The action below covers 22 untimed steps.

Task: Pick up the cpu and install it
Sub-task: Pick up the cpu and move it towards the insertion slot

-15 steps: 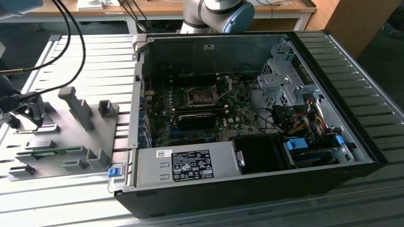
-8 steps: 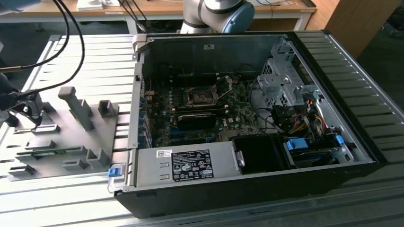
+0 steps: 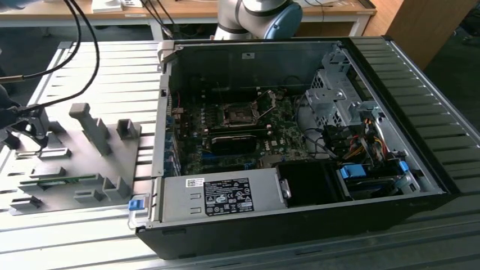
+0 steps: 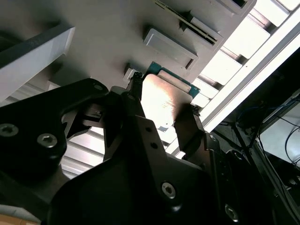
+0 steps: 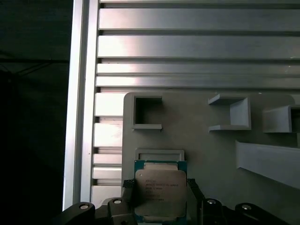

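The cpu (image 5: pixel 160 192) is a small square chip with a silvery top and a green rim, also seen from below in the second wrist view as the cpu (image 4: pixel 164 96). My gripper (image 5: pixel 160 188) is shut on it, one dark finger (image 4: pixel 134 91) against each of two opposite edges. The chip sits just over a shallow square recess (image 5: pixel 159 153) of the grey parts holder (image 3: pixel 82 169). In the exterior view my gripper (image 3: pixel 34 138) hangs over the holder's far-left end, well apart from the open computer case. The dark metal-framed socket (image 3: pixel 238 116) lies on the motherboard inside that case.
The open black case (image 3: pixel 300 225) stands at the exterior view's right, with a grey power-supply box (image 3: pixel 217 197) along its near wall. On the holder stand grey upright posts (image 3: pixel 94 126) and a long green circuit strip (image 3: pixel 60 181). Cables (image 3: pixel 82 45) hang above the ribbed metal table (image 3: pixel 112 62).
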Available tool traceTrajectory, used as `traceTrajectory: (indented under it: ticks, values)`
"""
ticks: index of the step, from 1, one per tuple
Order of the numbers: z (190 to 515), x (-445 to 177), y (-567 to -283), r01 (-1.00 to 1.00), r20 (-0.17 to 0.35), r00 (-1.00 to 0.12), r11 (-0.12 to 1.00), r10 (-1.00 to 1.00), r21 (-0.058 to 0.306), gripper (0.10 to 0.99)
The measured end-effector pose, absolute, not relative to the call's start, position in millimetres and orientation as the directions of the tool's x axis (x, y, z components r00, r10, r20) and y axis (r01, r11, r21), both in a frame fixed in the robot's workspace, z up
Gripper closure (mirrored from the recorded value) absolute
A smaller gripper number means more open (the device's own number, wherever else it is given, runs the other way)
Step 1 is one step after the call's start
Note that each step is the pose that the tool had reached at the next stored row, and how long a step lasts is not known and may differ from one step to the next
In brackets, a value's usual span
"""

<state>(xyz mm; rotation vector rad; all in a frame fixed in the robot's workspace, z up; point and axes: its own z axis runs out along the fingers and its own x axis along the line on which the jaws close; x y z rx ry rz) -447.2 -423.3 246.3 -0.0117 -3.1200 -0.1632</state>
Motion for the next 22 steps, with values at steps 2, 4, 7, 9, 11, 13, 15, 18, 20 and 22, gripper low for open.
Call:
traceTrajectory:
  ticks: [2,4,7,9,11,13,15,18,20,22]
  values:
    - [248.0,-447.2,-423.2,0.008,0.018,-1.0,0.995,0.007,0.104,0.557]
    - [249.7,-447.2,-423.3,0.008,0.018,-1.0,0.995,0.007,0.104,0.557]
    - [252.1,-447.2,-423.3,0.008,0.018,-1.0,0.995,0.007,0.104,0.557]
    - [253.8,-447.2,-423.2,0.008,0.018,-1.0,0.994,0.007,0.104,0.557]
    - [255.5,-447.2,-423.3,0.008,0.018,-1.0,0.995,0.007,0.104,0.557]
    - [257.0,-447.2,-423.2,0.008,0.018,-1.0,0.994,0.007,0.104,0.557]
    - [258.5,-447.2,-423.2,0.008,0.018,-1.0,0.994,0.007,0.104,0.557]
    - [260.8,-447.2,-423.2,0.008,0.018,-1.0,0.994,0.007,0.104,0.557]
    - [262.6,-447.2,-423.3,0.008,0.018,-1.0,0.994,0.007,0.104,0.557]
    - [264.7,-447.2,-423.2,0.008,0.018,-1.0,0.994,0.007,0.104,0.557]
